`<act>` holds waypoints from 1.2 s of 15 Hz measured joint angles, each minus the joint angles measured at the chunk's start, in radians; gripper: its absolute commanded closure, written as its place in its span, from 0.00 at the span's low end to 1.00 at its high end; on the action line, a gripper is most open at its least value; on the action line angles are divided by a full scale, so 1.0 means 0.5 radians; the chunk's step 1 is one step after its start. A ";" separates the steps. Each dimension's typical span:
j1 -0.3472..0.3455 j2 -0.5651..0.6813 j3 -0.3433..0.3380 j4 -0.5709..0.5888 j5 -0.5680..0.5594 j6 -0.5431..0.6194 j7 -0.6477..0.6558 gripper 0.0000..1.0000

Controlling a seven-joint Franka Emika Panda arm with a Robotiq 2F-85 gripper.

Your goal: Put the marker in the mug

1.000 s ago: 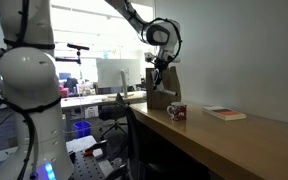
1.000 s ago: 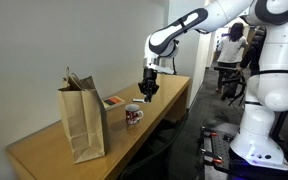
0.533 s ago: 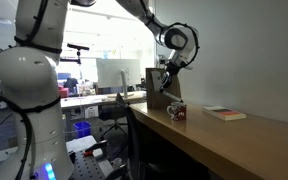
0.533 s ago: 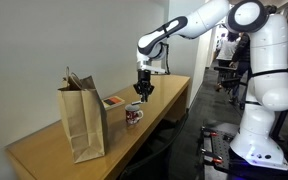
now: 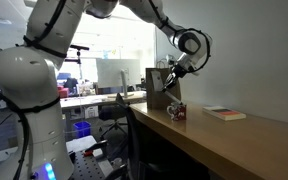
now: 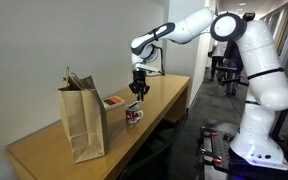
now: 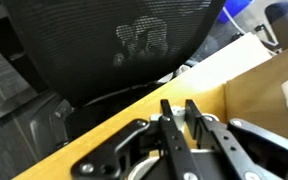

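On the long wooden desk point(image 6: 44, 152) stands the mug point(image 6: 134, 116); just above it my gripper point(image 6: 136, 97) hangs, jaws nearly closed.

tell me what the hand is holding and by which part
A slim white stick, perhaps a marker, by its upper end: the hand is nearly shut on it above the mug.

The gripper point(image 7: 179, 108) rises from the bottom centre, its black fingers nearly together over the pale wooden table point(image 7: 104, 128). A black mesh chair back point(image 7: 114, 45) fills the upper left.
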State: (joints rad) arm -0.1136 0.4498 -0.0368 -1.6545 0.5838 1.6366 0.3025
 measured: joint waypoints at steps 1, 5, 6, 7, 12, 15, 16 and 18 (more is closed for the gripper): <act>-0.018 0.050 -0.003 0.054 0.022 -0.043 0.003 0.95; -0.080 0.230 -0.008 0.244 0.096 -0.169 0.031 0.94; -0.092 0.272 -0.008 0.288 0.107 -0.192 0.044 0.55; -0.103 0.312 -0.009 0.328 0.118 -0.210 0.060 0.54; -0.112 0.411 -0.008 0.479 0.133 -0.234 0.086 0.18; -0.045 0.348 -0.022 0.495 0.027 -0.063 0.111 0.00; -0.009 0.309 -0.028 0.482 -0.036 0.013 0.118 0.00; 0.062 0.216 -0.039 0.414 -0.173 0.177 0.137 0.00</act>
State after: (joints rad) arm -0.0826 0.5577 -0.0562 -1.4476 0.4975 1.7252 0.3709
